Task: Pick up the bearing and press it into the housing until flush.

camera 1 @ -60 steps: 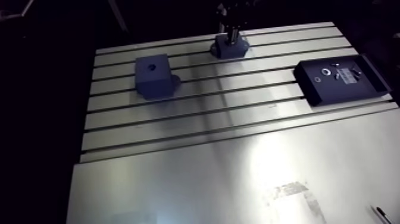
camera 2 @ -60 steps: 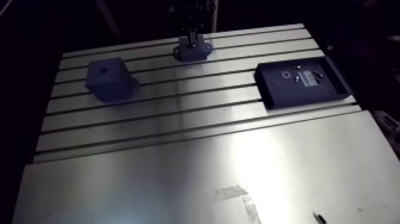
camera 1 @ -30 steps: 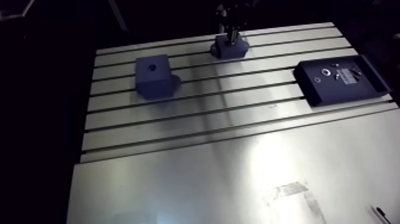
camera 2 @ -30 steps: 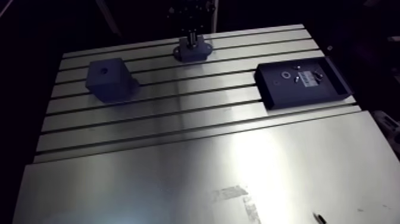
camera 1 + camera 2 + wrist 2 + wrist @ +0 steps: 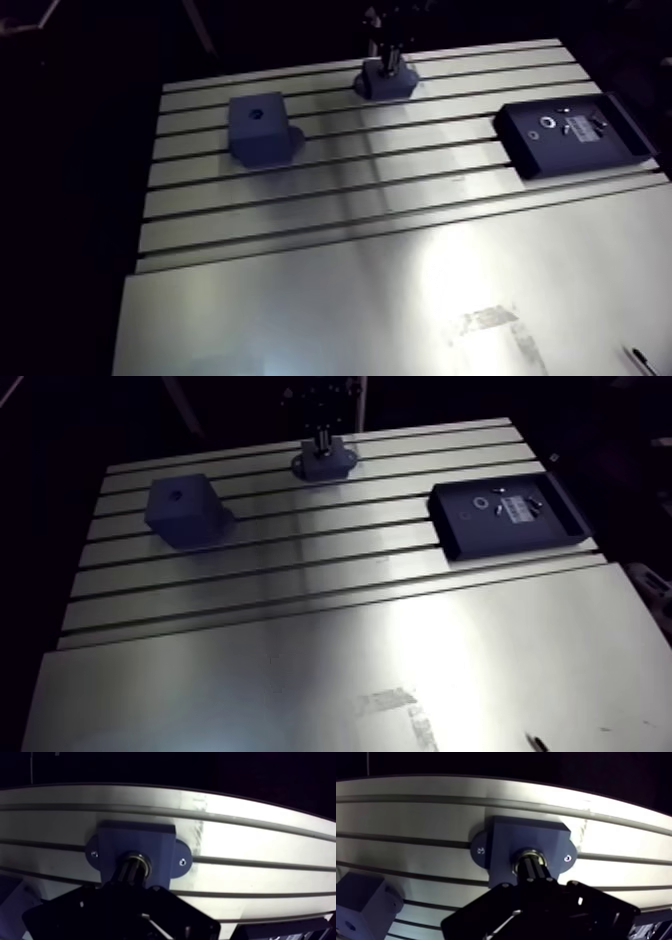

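The housing (image 5: 528,834), a dark blue block with two screwed flanges, stands on the slotted table (image 5: 411,817) near its far edge; it also appears in the arm view (image 5: 385,82). A silvery ring, the bearing (image 5: 530,854), sits in the housing's round bore. My gripper (image 5: 532,866) comes straight down onto it, its two dark fingers (image 5: 536,874) closed together with the tips resting on the bearing. How deep the bearing sits in the bore is hidden by the fingers. In the arm view the gripper (image 5: 388,55) stands over the housing.
A second dark blue block (image 5: 258,128) with a hole in its top stands to the left of the housing. A black tray (image 5: 600,150) holding a small ring (image 5: 547,122) and a few small parts lies at the right. Long slots run across the table's far half.
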{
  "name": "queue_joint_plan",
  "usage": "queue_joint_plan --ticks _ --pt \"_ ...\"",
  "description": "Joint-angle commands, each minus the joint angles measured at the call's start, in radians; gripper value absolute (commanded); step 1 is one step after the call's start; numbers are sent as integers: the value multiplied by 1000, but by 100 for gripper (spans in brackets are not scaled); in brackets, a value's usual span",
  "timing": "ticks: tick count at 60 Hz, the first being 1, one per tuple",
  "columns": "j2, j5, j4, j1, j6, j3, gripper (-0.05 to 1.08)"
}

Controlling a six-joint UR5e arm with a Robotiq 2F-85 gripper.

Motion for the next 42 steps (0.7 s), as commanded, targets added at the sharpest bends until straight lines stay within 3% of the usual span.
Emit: queue_joint_plan --ticks 1,42 --pt "0 1 0 2 0 1 108" --pt "1 0 -3 0 -6 4 108"
